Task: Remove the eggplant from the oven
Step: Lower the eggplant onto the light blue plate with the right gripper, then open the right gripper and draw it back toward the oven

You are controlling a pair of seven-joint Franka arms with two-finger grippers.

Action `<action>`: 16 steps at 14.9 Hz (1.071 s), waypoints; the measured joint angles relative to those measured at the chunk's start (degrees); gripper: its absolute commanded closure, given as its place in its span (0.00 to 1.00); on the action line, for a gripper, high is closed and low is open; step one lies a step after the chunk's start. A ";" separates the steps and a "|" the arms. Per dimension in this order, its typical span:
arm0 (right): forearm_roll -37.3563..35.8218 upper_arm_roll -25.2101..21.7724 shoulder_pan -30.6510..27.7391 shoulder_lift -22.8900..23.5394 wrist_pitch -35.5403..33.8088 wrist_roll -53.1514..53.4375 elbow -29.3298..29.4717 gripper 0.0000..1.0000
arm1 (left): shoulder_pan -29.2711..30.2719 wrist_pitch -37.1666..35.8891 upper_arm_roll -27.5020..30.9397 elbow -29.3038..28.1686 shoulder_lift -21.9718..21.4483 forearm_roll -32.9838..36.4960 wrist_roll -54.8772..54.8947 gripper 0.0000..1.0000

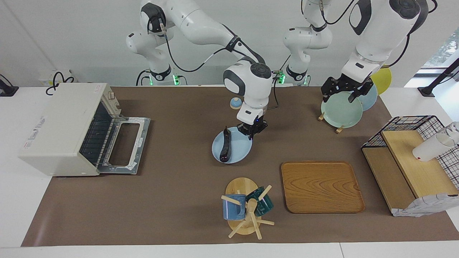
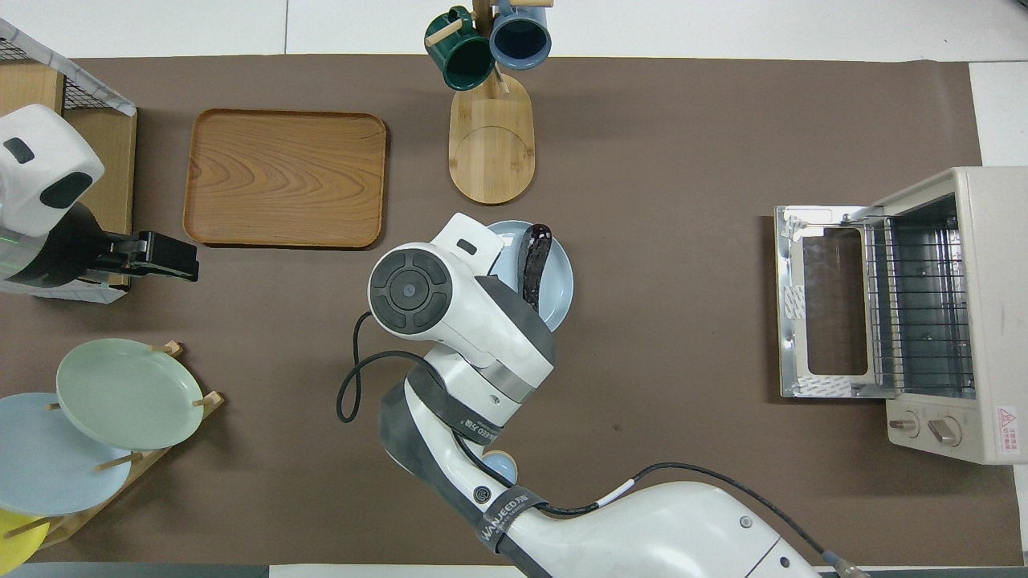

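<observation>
The slim, glossy dark purple eggplant (image 1: 226, 146) lies on a round pale blue plate (image 1: 239, 153) mid-table, well apart from the boxy cream-white toaster oven (image 1: 61, 129), whose glass door hangs open at the right arm's end with its wire rack bare. The right gripper (image 1: 252, 132) sits low over the plate's rim just beside the eggplant, its fingers nearly shut, most likely pinching the rim. The removal looks done, so letting go before a straight lift clear of the plate seems wise to avoid nudging the vegetable. The left gripper (image 1: 345, 91) waits over a rack of plates (image 1: 340, 114). A brown mat (image 1: 172, 200) covers the white table, against a plain white wall
</observation>
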 measured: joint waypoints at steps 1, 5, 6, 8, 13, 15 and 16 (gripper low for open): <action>1.00 0.03 0.20 0.32 2.61 0.99 -0.82 1.00 | 0.00 0.00 0.00 0.00 0.00 0.00 0.00 0.00; 3.85 -0.05 0.35 0.72 8.70 2.65 -3.61 0.85 | 0.00 0.00 0.00 0.00 0.00 0.00 0.00 0.00; 4.02 -0.05 0.19 0.67 8.75 2.77 -3.58 0.74 | 0.00 0.00 0.00 0.00 0.00 0.00 0.00 0.00; 4.21 -0.09 -0.30 0.60 8.75 3.23 -3.54 0.67 | 0.00 0.00 0.00 0.00 0.00 0.00 0.00 0.00; 4.23 -0.22 -3.84 -1.45 3.90 3.03 -2.61 0.74 | 0.00 0.00 0.00 0.00 0.00 0.00 0.00 0.00; 4.19 -0.38 -6.26 -3.61 -1.49 1.05 -2.31 0.94 | 0.00 0.00 0.00 0.00 0.00 0.00 0.00 0.00; 4.14 -0.51 -7.75 -5.00 -4.78 -0.89 -2.23 1.00 | 0.00 0.00 0.00 0.00 0.00 0.00 0.00 0.00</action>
